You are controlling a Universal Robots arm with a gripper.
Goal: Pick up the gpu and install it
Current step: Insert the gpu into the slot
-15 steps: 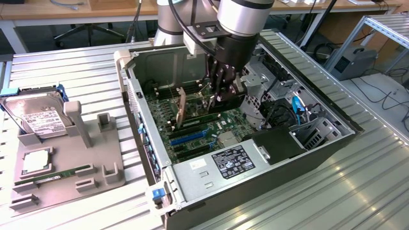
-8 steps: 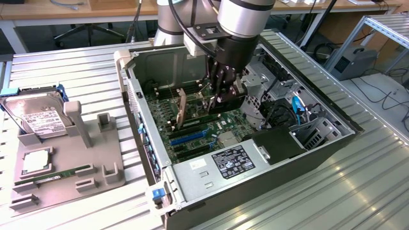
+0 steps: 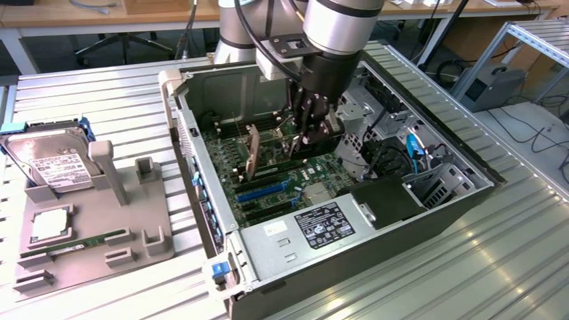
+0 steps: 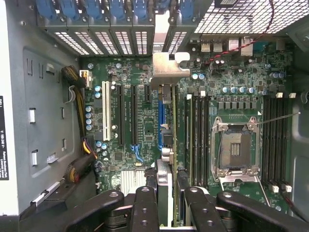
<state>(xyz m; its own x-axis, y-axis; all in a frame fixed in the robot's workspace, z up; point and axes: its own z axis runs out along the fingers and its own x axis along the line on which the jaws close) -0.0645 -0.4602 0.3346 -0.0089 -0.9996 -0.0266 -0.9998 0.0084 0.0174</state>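
One robot arm reaches down into the open computer case [image 3: 266,87] in the exterior view, its hand [image 3: 305,137] low over the green motherboard [image 3: 266,183], fingers partly closed and pinching the top edge of the gpu [image 3: 252,155], which hangs upright on edge above the expansion slots. On the desk [image 3: 89,93] at that view's left, a grey fixture [image 3: 133,220] carries a hard drive [image 3: 55,163] and a RAM stick [image 3: 76,245]. From the wrist view, the hand [image 4: 166,191] grips the gpu [image 4: 165,104] edge-on between its black fingers [image 4: 145,203], the card's silvery bracket [image 4: 166,65] at the far end short of the case's rear slot openings, beside the white slot [image 4: 105,111] and the empty CPU socket [image 4: 235,150].
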